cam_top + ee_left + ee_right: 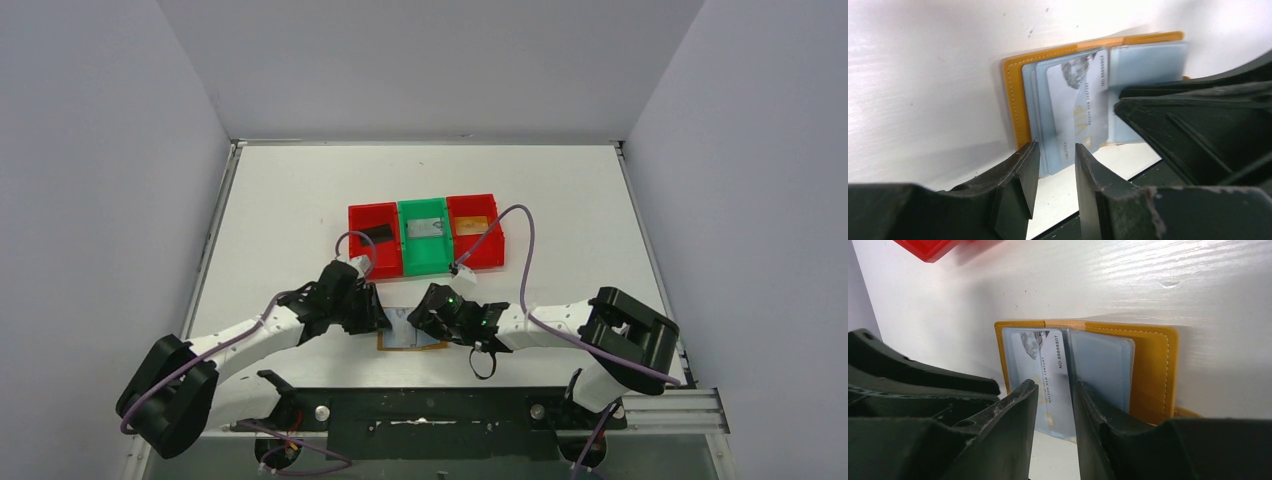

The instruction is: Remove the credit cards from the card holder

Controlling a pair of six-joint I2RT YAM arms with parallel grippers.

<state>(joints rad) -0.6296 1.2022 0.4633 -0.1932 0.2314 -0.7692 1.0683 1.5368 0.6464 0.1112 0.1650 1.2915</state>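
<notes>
Small flat orange-tan book-style card holder (408, 341) lies open, flat on the white worktop (300, 220). It sits close to the near edge, between the two hands. The pale blue-grey inner panels face up.

A silver-grey credit card (1055, 365) with printed text and a number sticks partway out of one panel, skewed toward the spine. The left wrist view shows the same card (1080, 107) lying within the holder's near edge.

Left hand (378, 318) is low at the holder's left side. Its fingers are parted by a narrow gap, and the card's near corner shows through that gap. It's not pinching anything.

Right hand (1054, 385) is low at the holder's right side, also with a narrow gap between its fingers. That gap is lined up on the protruding card. The card's edges run close to both fingers (1098, 430), but contact is unclear, so cannot tell if it has a grip. The two hands are just beside each other over the holder.

Further back, well apart from the holder, is a row of three plastic bins. The order is red (365, 260), green (428, 262), red (488, 255).
- Left red bin: a flat black item (375, 235).
- Green bin: a grey card (425, 228).
- Right red bin: a flat orange-tan item (472, 225).
</notes>
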